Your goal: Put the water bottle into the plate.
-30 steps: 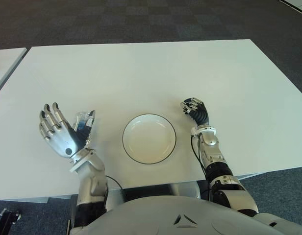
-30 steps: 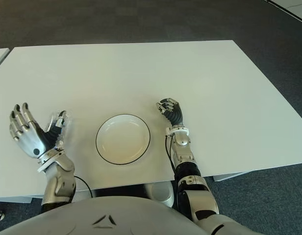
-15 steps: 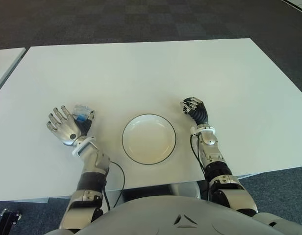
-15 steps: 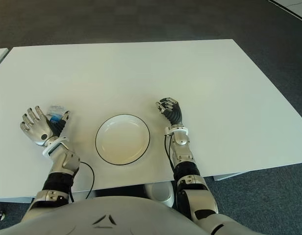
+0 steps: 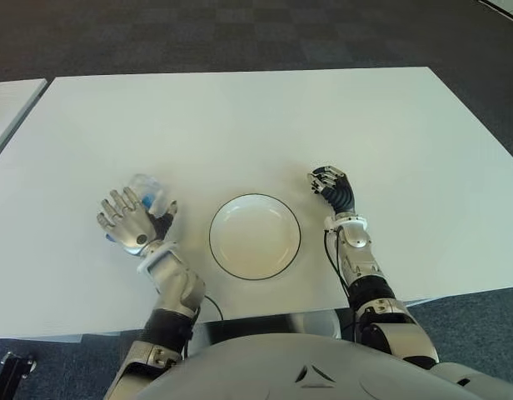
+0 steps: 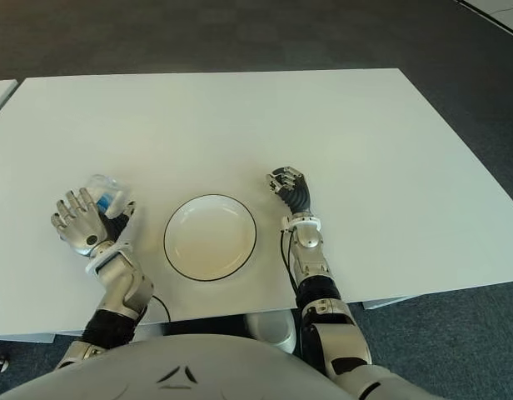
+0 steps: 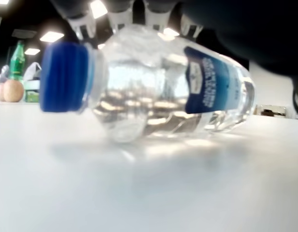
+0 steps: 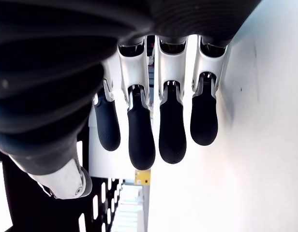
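While the water bottle (image 7: pixel 154 92) lies on its side on the white worktop (image 5: pixel 240 125), blue cap (image 7: pixel 64 77) clear of the surface, the left hand (image 5: pixel 131 223) sits right over it near the front-left edge. Left fingers (image 7: pixel 117 10) are spread and arch over the bottle's far side; cannot tell if they touch it, no closed grasp visible. Bottle is just left of the plate (image 5: pixel 255 236), apart from it, not in it. Plate sits near the front edge, mid-worktop. Right hand (image 5: pixel 331 187) shows just right of the plate, fingers (image 8: pixel 139 130) curled, holding nothing.
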Controlling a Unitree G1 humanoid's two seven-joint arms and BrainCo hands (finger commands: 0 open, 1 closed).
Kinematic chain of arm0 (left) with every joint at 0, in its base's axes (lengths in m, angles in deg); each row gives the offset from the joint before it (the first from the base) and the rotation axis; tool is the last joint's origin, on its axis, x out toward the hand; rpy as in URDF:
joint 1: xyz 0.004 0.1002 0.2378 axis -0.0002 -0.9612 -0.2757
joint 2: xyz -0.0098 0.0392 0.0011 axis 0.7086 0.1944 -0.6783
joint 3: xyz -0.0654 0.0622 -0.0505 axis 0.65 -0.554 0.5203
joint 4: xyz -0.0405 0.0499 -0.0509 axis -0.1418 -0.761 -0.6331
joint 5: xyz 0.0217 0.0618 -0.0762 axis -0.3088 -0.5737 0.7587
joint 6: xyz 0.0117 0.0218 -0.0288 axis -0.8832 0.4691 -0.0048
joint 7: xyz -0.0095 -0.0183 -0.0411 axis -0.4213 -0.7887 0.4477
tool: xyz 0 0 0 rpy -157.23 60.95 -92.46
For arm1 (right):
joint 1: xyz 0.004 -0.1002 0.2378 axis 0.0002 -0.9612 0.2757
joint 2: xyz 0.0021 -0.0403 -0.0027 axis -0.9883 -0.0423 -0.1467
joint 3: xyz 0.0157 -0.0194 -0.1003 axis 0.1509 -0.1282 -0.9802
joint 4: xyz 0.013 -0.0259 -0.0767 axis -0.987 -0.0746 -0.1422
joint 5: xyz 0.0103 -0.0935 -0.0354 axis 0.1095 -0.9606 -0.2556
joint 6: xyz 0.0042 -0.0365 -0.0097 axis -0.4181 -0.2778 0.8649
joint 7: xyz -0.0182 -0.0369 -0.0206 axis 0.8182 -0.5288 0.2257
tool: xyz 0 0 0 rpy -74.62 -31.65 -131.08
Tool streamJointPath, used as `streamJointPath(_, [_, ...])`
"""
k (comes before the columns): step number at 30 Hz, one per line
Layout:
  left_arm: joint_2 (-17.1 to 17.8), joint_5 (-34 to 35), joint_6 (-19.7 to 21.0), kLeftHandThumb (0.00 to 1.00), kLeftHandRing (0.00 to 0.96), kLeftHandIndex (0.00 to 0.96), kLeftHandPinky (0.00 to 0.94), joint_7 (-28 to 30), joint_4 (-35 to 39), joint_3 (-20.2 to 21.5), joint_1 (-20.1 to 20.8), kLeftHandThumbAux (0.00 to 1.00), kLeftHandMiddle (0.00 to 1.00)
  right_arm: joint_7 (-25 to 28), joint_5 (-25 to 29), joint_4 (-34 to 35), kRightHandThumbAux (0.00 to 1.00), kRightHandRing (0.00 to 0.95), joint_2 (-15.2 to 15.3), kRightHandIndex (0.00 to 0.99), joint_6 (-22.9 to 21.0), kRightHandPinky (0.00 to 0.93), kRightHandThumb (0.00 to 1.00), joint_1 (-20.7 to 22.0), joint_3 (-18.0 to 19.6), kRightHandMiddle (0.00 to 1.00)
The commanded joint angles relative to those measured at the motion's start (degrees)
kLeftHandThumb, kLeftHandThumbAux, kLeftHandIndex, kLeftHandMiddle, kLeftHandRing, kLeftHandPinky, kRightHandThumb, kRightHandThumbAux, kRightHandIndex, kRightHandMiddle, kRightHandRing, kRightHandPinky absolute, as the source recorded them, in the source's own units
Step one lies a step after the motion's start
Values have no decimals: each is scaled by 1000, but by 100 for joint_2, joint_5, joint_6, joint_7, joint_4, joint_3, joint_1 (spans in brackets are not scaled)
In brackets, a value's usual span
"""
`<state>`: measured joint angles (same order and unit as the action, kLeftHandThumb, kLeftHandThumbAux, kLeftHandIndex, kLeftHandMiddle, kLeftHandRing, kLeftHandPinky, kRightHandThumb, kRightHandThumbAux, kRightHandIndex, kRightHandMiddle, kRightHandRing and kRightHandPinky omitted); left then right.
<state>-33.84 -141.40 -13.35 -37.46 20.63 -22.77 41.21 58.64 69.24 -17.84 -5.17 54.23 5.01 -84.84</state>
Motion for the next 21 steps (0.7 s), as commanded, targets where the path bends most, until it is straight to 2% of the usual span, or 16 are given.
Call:
streamJointPath(1, [292, 73, 170, 448, 0, 0, 0, 927, -141, -284, 0, 229, 0, 31, 46, -229, 728, 601, -37, 432, -378, 594, 708, -282, -12, 612])
streamJointPath(11, [518, 309, 102, 470, 0, 0, 0, 1357, -267, -398, 96, 233, 0, 45, 96, -186, 728, 604, -70, 432, -379, 603, 708, -305, 18, 614])
streamJointPath(15, [464, 522, 24, 538, 0, 23, 40, 1329, -127, -293, 64, 273, 31, 9, 61, -174, 728, 603, -68, 431, -354, 600, 708, -313, 8, 614])
streamJointPath(16, [439, 574, -21, 577, 79, 98, 135, 1258, -75, -252, 39, 286, 106, 9, 54, -173, 728, 603, -66, 431, -350, 599, 708, -313, 4, 614])
streamJointPath(17, [413, 617, -65, 592, 108, 125, 169, 1184, 21, -218, -6, 290, 133, 13, 51, -174, 728, 603, -63, 431, -349, 599, 708, -312, 0, 613])
streamJointPath(18, [398, 644, -95, 619, 186, 193, 250, 1139, 85, -198, -37, 302, 204, 16, 49, -174, 728, 603, -62, 431, -349, 598, 708, -311, -2, 613])
streamJointPath(20, [383, 667, -153, 654, 301, 288, 361, 1074, 236, -186, -112, 323, 311, 22, 56, -172, 728, 603, -63, 432, -359, 598, 708, -310, 0, 614])
streamJointPath(21, [383, 678, -171, 660, 325, 307, 382, 1057, 268, -184, -128, 328, 332, 24, 58, -173, 728, 604, -64, 432, -362, 598, 708, -308, 1, 614])
